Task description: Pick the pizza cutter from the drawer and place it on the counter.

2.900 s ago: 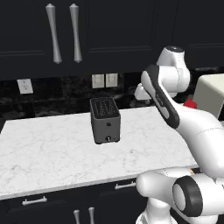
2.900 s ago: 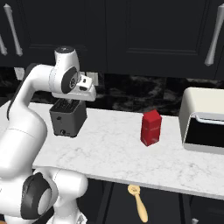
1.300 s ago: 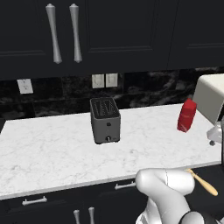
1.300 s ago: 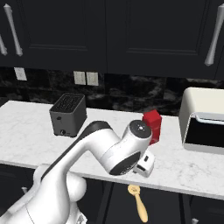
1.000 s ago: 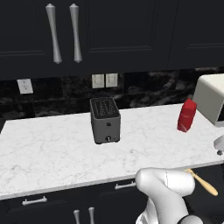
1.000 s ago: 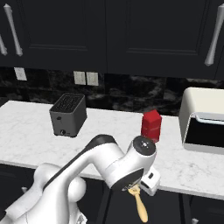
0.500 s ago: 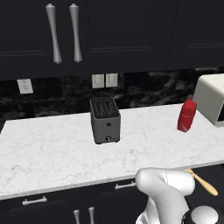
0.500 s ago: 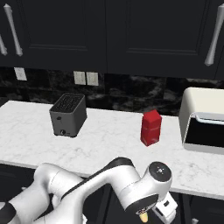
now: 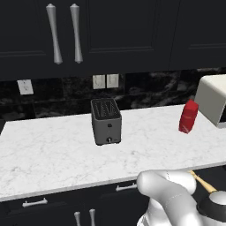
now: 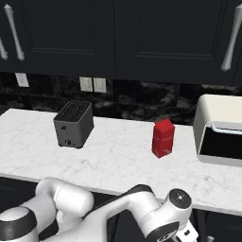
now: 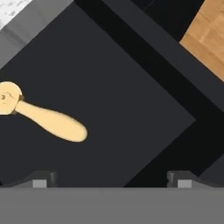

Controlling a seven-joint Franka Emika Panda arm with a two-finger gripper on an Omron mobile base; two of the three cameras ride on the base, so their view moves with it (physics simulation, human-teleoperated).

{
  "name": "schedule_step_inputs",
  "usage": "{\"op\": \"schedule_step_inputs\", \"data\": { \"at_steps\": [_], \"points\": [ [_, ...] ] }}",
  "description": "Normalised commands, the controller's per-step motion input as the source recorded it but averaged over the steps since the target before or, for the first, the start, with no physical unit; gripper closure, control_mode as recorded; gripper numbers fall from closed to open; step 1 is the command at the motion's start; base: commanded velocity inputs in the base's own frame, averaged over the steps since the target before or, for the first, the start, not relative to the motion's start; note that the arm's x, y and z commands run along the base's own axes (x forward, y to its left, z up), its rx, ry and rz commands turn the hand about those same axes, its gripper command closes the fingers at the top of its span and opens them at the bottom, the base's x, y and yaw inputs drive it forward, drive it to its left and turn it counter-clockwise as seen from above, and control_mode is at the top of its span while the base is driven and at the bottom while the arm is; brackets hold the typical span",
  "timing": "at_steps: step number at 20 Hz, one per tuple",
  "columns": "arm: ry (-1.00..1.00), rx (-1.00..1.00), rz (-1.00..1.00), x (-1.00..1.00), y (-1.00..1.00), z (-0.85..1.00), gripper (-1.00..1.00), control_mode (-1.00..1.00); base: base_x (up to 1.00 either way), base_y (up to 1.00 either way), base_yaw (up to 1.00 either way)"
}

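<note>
Now that your arm has swung down off the worktop [image 9: 53,154] into the drawer [image 11: 109,109], the pizza cutter [image 11: 41,117] lies left of your parted, empty jaws; centre over it.

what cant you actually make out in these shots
- Pizza cutter: hand view, the wheel's left side is cut off by the picture edge; left base view, all but part of the handle is hidden by the arm.
- Claw: hand view, just the two tips show, wide apart.
- Toaster oven: cut off by the right edge in both base views.
</note>
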Motion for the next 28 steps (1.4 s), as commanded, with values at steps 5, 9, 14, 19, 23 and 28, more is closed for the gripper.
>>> {"op": "schedule_step_inputs", "data": {
  "at_steps": [5,9,14,19,23,28],
  "points": [
    [0.08,-0.03,0.19,0.0,-0.29,-0.42,-1.0,-1.0,0.0,0.0,0.0],
    [0.08,-0.05,0.15,0.0,-0.09,-0.21,-1.0,-1.0,0.0,0.0,0.0],
    [0.0,-0.07,0.07,0.0,0.01,-0.21,-1.0,-1.0,0.0,0.0,0.0],
    [0.0,0.0,0.04,-0.02,-0.01,-0.26,-1.0,-1.0,0.0,0.0,0.0],
    [0.02,0.0,0.07,-0.1,-0.05,-0.28,-1.0,-1.0,0.0,0.0,0.0],
    [0.01,0.0,0.04,-0.13,0.0,-0.2,-1.0,-1.0,0.0,0.0,0.0]
  ]
}}
